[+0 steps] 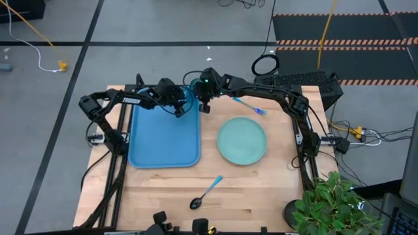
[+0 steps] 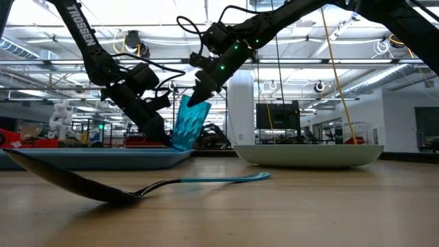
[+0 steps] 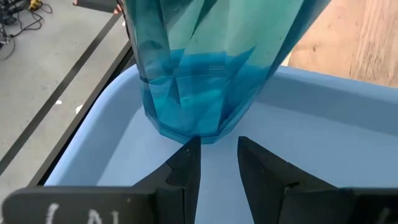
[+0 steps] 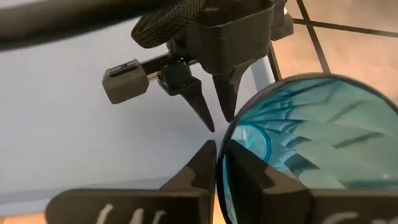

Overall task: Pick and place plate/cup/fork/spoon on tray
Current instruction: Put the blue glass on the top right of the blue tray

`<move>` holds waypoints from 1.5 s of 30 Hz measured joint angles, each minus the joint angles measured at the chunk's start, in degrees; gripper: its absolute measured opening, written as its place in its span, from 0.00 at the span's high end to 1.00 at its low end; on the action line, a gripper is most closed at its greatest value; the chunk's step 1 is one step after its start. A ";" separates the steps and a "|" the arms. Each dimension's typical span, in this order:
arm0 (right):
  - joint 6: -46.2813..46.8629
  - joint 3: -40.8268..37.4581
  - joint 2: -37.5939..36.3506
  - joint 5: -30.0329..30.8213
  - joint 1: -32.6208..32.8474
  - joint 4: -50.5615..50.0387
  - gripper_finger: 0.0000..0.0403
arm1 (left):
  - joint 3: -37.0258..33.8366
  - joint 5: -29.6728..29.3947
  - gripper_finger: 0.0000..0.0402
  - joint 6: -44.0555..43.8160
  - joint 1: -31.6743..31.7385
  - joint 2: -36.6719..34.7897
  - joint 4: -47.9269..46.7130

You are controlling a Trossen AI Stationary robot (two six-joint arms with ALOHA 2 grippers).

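The teal-blue cup (image 2: 190, 123) stands tilted over the far right corner of the blue tray (image 1: 163, 140). My right gripper (image 4: 217, 163) is shut on the cup's rim. My left gripper (image 3: 214, 155) is low over the tray, just in front of the cup's base, with its fingers a little apart and nothing between them. I cannot tell whether it touches the cup. The mint-green plate (image 1: 241, 140) lies on the table to the right of the tray. The fork (image 1: 249, 106) lies beyond the plate. The spoon (image 1: 205, 194) lies near the front edge. My right gripper pinches the cup's rim (image 4: 220, 144), with one finger inside the cup and one outside. The fingers come slanting down from the table's right (image 2: 203, 92). The cup leans with its mouth toward the right, and its base (image 3: 189, 132) is down at the tray floor.
Both arms meet over the tray's far right corner, with the left gripper's fingertips (image 4: 214, 115) close to the cup and to the right gripper. A potted plant (image 1: 333, 205) stands at the table's near right corner. Bare wood lies between the tray, the plate and the spoon.
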 joint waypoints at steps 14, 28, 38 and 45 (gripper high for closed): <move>2.00 0.00 0.01 0.07 0.00 6.83 0.68 | 0.02 0.06 0.73 -0.24 -0.02 -0.02 -0.57; 2.56 0.00 0.02 3.18 -0.05 12.85 0.68 | 0.04 0.87 0.73 -0.10 -0.22 -0.04 -1.92; 4.07 0.00 0.08 3.24 -0.23 11.57 0.68 | 0.07 0.84 0.73 -0.20 -0.22 -0.04 -1.61; 6.53 0.00 -0.14 3.39 1.63 6.41 0.68 | 0.07 0.82 0.73 -0.26 -0.24 -0.04 -2.64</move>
